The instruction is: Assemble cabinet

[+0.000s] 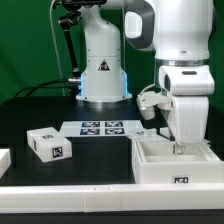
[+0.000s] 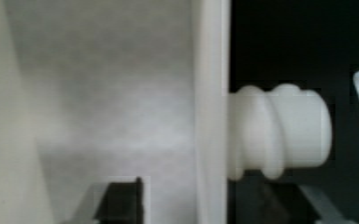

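Cabinet (image 1: 158,170): white open-top box with a small black-and-white tag on its front face. It sits on the black counter (image 1: 90,165) at the exterior view's lower right, close to the front edge. My claw (image 1: 178,147) is down inside it; it's slightly apart. Wrist view shows a white panel with a ribbed white knob (image 2: 282,135) just beside it. Marker board (image 1: 103,127) lies behind, apart. Small tagged block (image 1: 48,143) is well apart at the exterior view's left, with open counter between.

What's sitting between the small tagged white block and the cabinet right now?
Nothing: in the exterior view only bare black table separates the small block from the cabinet. The marker board lies just behind that stretch.
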You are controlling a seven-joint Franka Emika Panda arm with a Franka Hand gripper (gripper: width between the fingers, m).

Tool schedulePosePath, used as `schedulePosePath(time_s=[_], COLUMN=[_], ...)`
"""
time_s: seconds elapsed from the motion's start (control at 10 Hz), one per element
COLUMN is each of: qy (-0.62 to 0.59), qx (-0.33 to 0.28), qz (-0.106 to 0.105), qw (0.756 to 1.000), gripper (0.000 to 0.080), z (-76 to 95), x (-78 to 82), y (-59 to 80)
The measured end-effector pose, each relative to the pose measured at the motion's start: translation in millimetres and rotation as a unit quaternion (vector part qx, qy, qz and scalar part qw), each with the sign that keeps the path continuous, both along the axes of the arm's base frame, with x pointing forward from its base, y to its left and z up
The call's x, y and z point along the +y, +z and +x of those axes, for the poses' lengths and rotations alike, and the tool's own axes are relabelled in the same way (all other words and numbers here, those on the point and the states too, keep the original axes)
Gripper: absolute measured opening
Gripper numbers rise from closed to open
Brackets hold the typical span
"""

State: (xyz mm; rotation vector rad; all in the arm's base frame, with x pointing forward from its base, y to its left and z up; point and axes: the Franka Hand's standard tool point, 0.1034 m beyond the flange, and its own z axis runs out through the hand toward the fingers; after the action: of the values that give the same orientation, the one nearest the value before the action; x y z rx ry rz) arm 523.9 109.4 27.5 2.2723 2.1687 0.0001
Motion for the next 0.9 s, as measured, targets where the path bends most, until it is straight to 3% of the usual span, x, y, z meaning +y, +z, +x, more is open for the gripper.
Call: schedulePosePath(time_s=[0.1,0.2,0.3,0.4,0.6,0.9], qy=[-0.004,-0.011,-0.021,-0.03,-0.036,-0.038], qx=[-0.004,-0.007,-0.012,-0.017,-0.019,-0.017], qz=[0.0,-0.001,-0.002,-0.004,-0.007,-0.007], qw=[1.0,1.0,1.0,0.999,0.999,0.999], gripper=[0.0493,0.0629,0.0629,0.076,0.0787,0.0796], z=[0.5,-0.2,-2.0,-7.8,-27.1,-26.7], x=[0.4,0.0,-0.2,0.8,3.7,2.5], y=[5.1,11.5,19.9,31.7,45.1,42.7])
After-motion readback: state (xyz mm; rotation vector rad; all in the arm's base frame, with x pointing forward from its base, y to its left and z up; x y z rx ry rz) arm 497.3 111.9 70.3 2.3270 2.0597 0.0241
